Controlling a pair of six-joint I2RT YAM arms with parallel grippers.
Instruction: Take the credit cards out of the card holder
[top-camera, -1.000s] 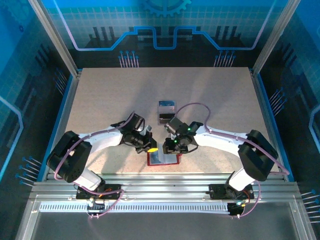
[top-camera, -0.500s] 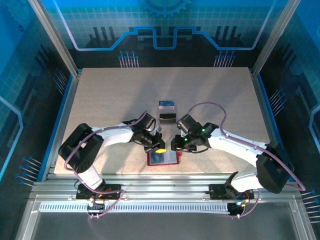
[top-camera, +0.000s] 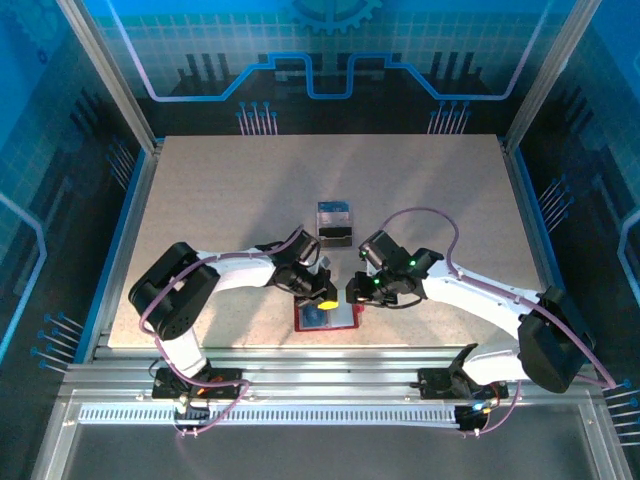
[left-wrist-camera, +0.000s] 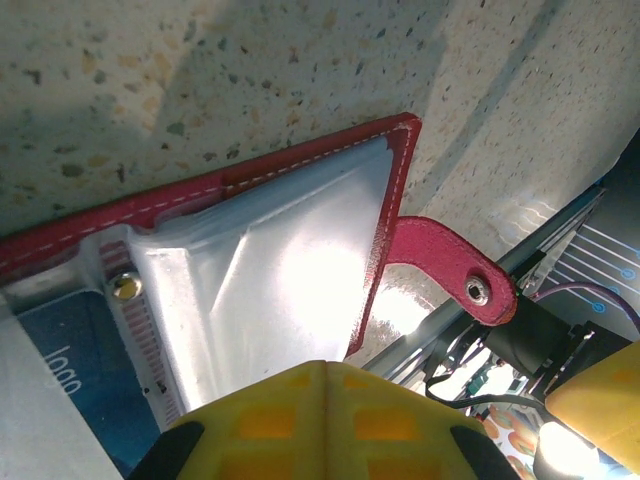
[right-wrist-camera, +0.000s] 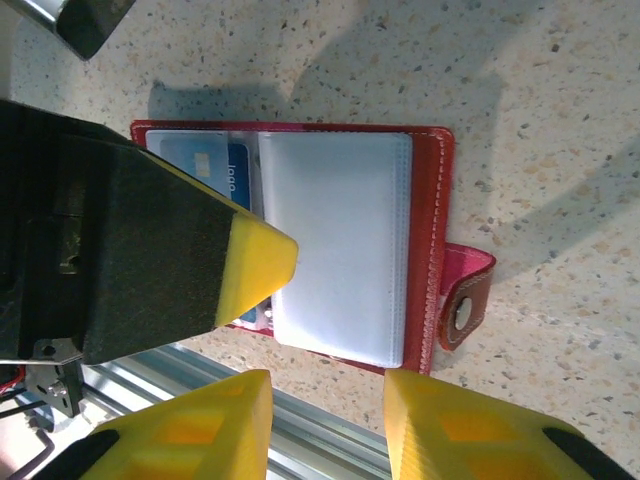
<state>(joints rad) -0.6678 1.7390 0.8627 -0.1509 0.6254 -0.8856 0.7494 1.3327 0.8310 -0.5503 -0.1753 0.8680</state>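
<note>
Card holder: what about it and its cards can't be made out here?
Right wrist view: the left claw covers most of the blue card in the card holder; any cards beneath are hidden.
Left wrist view: frame edge cuts that card; glare whitens the pocket.
Top view: loose cards too small to count.

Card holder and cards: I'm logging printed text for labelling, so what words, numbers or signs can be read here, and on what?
"logo": on the blue card in the holder.
Tiny marks on the pale strip beside it: too small to read.
Loose cards: too small to read.
</note>
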